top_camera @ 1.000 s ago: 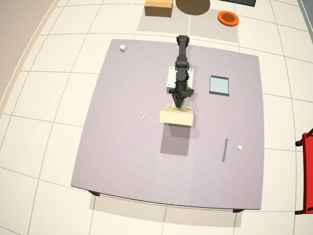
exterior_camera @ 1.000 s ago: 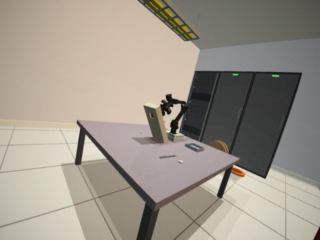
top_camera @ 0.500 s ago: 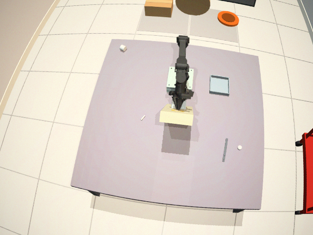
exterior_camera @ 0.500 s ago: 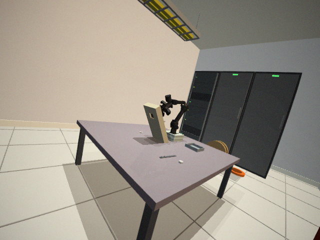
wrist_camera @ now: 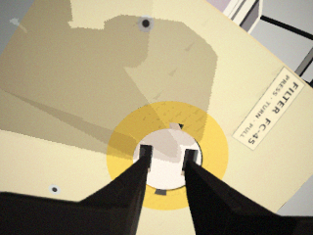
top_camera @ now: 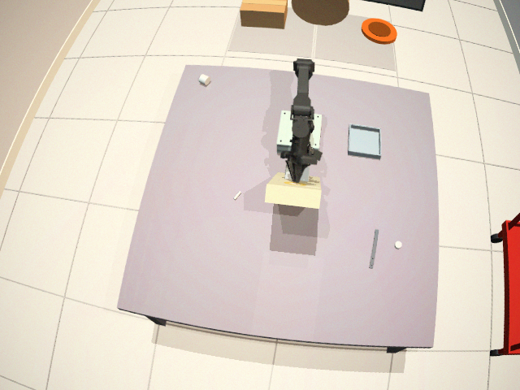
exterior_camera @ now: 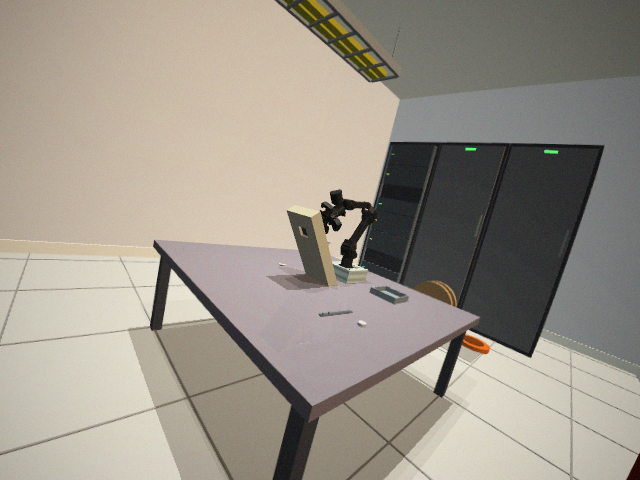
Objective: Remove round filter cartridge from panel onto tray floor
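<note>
The service panel stands tilted on the table. The white round cartridge sits in its opening, inside a yellow ring. Two dark slots show on its face, a left slot and a right slot. My gripper is partly open, fingers apart, one tip at each slot in the wrist view. I cannot tell how far the tips reach into the slots. The tray is an empty, shallow blue-grey box beside the robot base.
A grey bar and a white disc lie on the table, on the tray's side of the panel. A small white stick lies on the other side. A white cylinder lies near a far corner.
</note>
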`<state>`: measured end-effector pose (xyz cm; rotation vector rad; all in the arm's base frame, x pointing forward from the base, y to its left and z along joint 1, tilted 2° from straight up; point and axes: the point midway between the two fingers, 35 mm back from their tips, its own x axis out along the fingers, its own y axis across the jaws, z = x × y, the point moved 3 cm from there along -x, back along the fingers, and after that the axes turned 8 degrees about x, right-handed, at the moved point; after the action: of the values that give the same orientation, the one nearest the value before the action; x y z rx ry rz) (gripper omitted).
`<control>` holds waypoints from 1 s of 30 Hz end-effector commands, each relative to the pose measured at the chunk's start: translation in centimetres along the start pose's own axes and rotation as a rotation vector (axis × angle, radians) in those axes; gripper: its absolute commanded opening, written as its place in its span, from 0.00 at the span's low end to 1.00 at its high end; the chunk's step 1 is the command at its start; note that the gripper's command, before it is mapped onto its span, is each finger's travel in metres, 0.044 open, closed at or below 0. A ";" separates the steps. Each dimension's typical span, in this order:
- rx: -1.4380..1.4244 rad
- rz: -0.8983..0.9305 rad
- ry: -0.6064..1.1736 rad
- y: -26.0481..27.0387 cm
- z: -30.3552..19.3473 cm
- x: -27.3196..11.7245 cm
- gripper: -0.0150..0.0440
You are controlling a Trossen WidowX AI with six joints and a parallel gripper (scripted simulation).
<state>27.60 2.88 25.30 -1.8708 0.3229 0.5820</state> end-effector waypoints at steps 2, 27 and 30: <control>-0.005 0.002 -0.003 0.1 0.0 0.1 0.45; -0.005 0.002 -0.003 -0.3 -0.1 0.4 0.45; -0.005 0.002 -0.003 -0.3 -0.1 0.4 0.45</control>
<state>27.96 2.90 25.30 -1.8699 0.3279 0.5870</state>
